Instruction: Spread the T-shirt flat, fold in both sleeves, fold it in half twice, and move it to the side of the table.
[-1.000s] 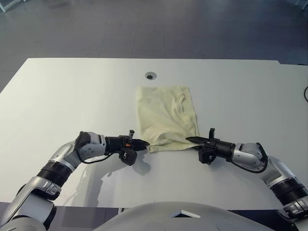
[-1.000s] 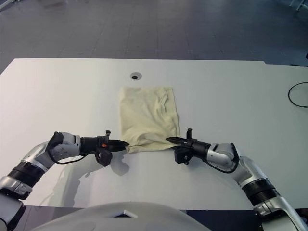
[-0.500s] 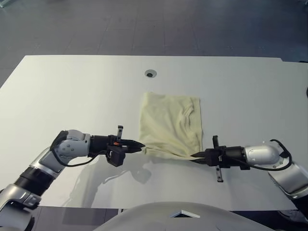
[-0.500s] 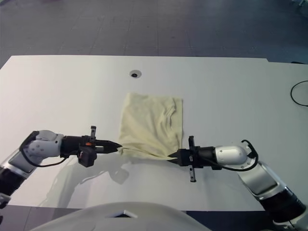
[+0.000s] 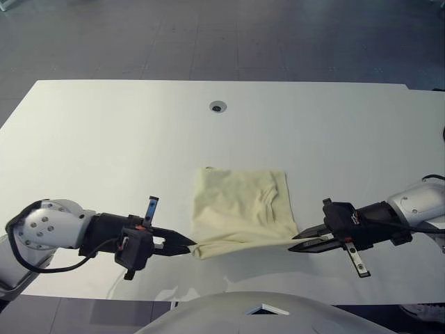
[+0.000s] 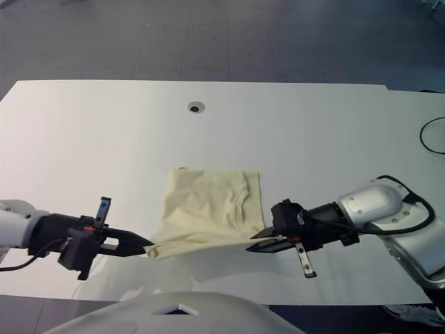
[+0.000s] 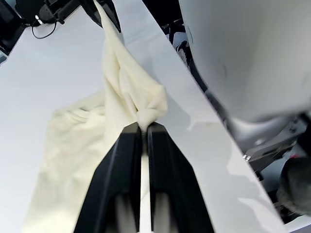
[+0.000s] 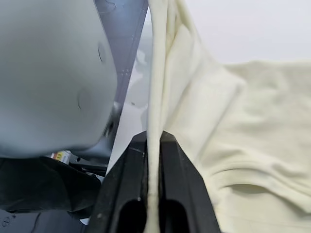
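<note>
At the near edge of the white rectangular table [image 5: 104,132] | pale-yellow cotton T-shirt [image 5: 240,205] lay folded, near hem lifted and pulled taut | left gripper [image 5: 189,248] clenched on its near-left corner | right gripper [image 5: 297,245] clenched on its near-right corner

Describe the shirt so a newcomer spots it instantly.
On the white table, look at the near half. The T-shirt is the pale yellow cloth there, its near edge stretched between the left gripper and right gripper. Nothing else on the table is cloth.
</note>
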{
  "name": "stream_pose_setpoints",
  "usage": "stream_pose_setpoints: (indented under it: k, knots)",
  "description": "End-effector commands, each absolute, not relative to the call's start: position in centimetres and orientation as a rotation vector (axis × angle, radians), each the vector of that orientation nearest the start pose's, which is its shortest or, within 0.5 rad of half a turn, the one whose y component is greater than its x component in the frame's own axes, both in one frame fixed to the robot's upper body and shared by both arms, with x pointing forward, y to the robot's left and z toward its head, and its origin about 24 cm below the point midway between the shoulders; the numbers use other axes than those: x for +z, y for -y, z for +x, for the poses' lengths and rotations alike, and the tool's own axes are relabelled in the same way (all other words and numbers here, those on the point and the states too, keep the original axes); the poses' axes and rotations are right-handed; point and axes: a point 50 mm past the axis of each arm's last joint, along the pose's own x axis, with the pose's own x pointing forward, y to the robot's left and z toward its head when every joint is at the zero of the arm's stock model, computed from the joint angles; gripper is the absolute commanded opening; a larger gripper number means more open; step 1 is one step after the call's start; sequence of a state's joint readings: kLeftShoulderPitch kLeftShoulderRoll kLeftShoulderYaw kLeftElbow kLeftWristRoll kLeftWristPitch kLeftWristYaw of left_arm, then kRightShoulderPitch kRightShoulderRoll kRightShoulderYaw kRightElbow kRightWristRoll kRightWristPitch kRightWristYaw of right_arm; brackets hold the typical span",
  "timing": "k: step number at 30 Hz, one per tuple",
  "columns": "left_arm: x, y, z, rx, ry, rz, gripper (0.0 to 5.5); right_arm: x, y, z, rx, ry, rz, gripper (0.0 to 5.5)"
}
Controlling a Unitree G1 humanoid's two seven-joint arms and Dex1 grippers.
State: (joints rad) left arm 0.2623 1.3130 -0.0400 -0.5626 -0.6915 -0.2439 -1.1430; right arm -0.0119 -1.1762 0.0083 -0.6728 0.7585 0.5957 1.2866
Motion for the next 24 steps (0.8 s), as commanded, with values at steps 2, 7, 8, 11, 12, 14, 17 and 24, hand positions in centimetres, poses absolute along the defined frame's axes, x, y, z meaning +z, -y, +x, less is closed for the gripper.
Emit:
stream_pose_setpoints:
  k: [2,7,8,11,12,14,17,24]
  knots:
    - [17.8,-19.6,18.0,-1.647,-0.079,0.589,0.01,16.7,18.9,20.3,1.584,-0.497,-0.477,0.01]
    - [15.7,-19.8,21.3,-1.649,-0.190,0.534,0.01,15.0,18.7,24.2,1.526,-0.484,-0.527,0.01]
    - [15.3,-19.9,21.7,-1.642,-0.213,0.507,0.01,14.8,18.5,24.9,1.525,-0.480,-0.533,0.01]
    - [14.0,-20.3,23.3,-1.639,-0.288,0.475,0.01,13.6,18.3,27.0,1.495,-0.488,-0.556,0.01]
    - [13.6,-20.4,24.0,-1.632,-0.304,0.469,0.01,13.0,18.5,27.5,1.480,-0.498,-0.559,0.01]
    - [13.0,-20.4,25.2,-1.614,-0.325,0.453,0.01,12.2,18.8,28.3,1.462,-0.511,-0.583,0.01]
    - [12.4,-20.5,26.8,-1.578,-0.343,0.439,0.01,11.6,18.7,29.2,1.446,-0.504,-0.584,0.01]
    - [10.4,-20.2,29.4,-1.498,-0.379,0.413,0.01,10.5,18.6,30.7,1.415,-0.492,-0.580,0.01]
